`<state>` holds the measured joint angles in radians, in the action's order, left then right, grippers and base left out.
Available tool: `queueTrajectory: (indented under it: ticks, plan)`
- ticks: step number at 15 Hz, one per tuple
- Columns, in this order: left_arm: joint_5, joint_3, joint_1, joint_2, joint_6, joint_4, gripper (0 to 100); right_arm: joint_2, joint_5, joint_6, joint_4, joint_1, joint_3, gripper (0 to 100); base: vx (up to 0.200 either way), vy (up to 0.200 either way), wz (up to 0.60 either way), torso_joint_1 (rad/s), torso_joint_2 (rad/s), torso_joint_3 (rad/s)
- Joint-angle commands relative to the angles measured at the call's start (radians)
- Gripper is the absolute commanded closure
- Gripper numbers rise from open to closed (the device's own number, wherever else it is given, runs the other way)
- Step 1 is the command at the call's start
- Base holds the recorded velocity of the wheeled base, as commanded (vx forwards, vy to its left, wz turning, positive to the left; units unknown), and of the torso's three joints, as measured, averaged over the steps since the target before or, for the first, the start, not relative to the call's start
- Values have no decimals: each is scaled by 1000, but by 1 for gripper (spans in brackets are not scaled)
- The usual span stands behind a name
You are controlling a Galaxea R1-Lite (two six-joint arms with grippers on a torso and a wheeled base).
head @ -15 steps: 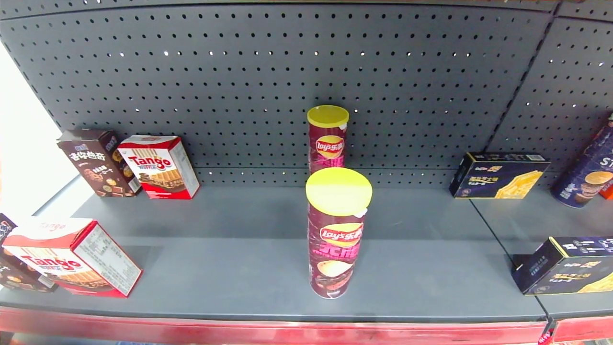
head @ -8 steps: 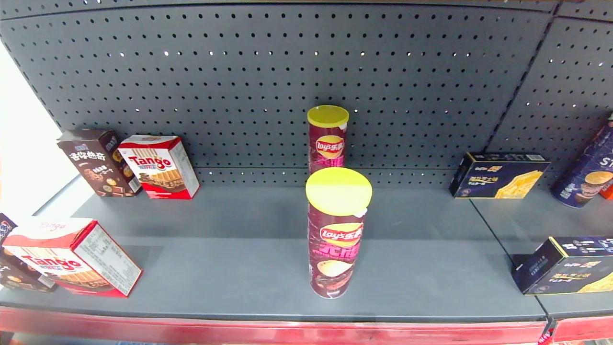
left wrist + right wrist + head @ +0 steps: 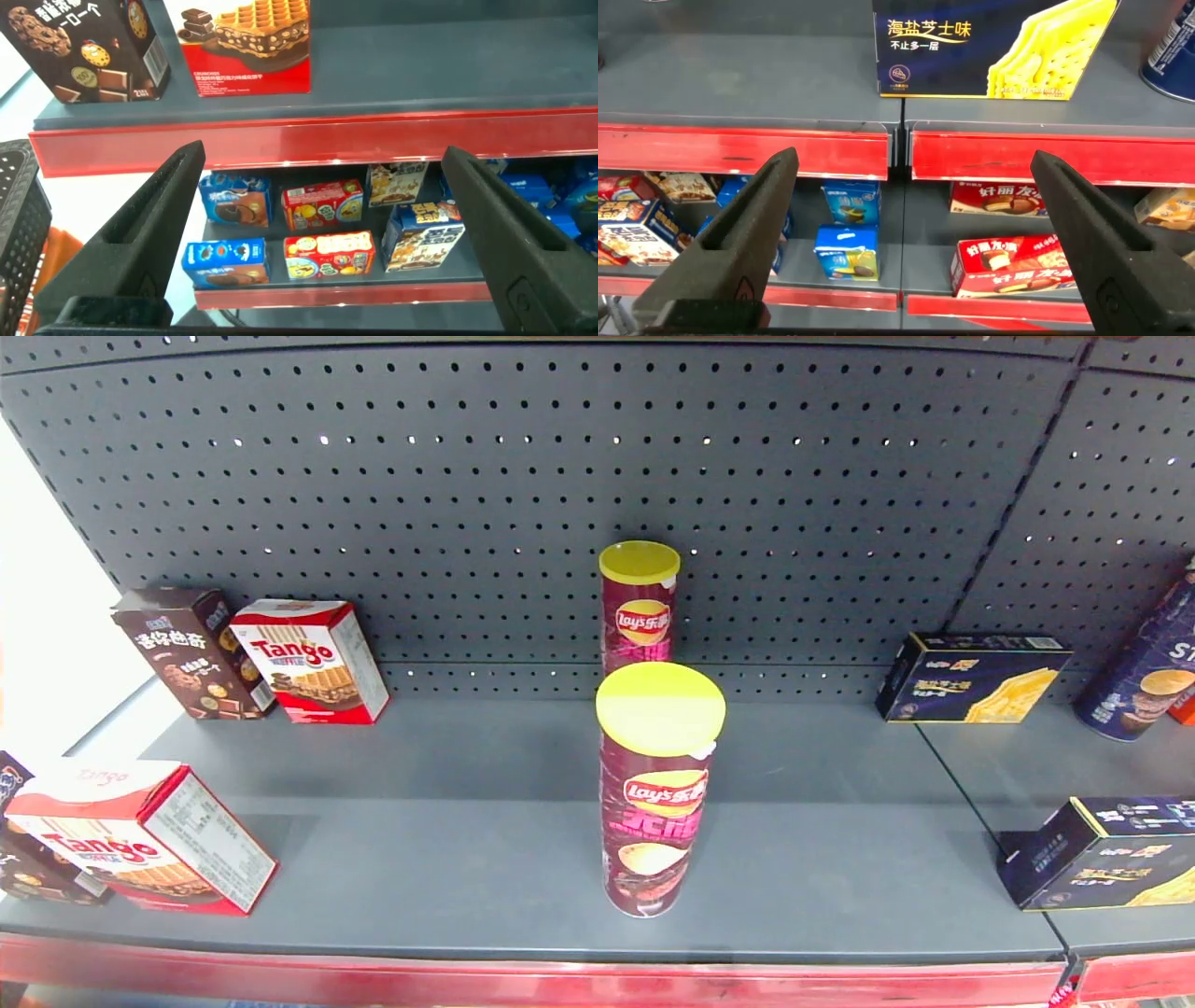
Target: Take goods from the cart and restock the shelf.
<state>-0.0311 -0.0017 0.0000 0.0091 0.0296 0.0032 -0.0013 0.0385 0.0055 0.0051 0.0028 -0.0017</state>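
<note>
Chip can (image 3: 656, 784) looks light, smooth and dentable, best held round its middle, while left gripper (image 3: 322, 154) and right gripper (image 3: 915, 157) hang spread and empty, shelf (image 3: 374, 131) beyond their fingertips.

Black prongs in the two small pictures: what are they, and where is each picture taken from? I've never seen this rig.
They are gripper fingers of a two-armed robot, filmed by a camera on each wrist. The left gripper and right gripper are open and hold nothing. The large picture comes from the robot's head, looking down on the shelf. A front can and back can of chips stand in the middle; wafer boxes sit to the left, cracker boxes to the right.
</note>
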Motion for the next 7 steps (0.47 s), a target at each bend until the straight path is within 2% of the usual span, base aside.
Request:
queueTrajectory:
  ticks: [1,7]
  plan:
    - [0,0,0,2,0,0,0,1,1,-1,-1,0,0,0,0,0,0,0,0,0]
    - [0,0,0,0,0,0,0,1,1,-1,-1,0,-1,0,0,0,0,0,0,0]
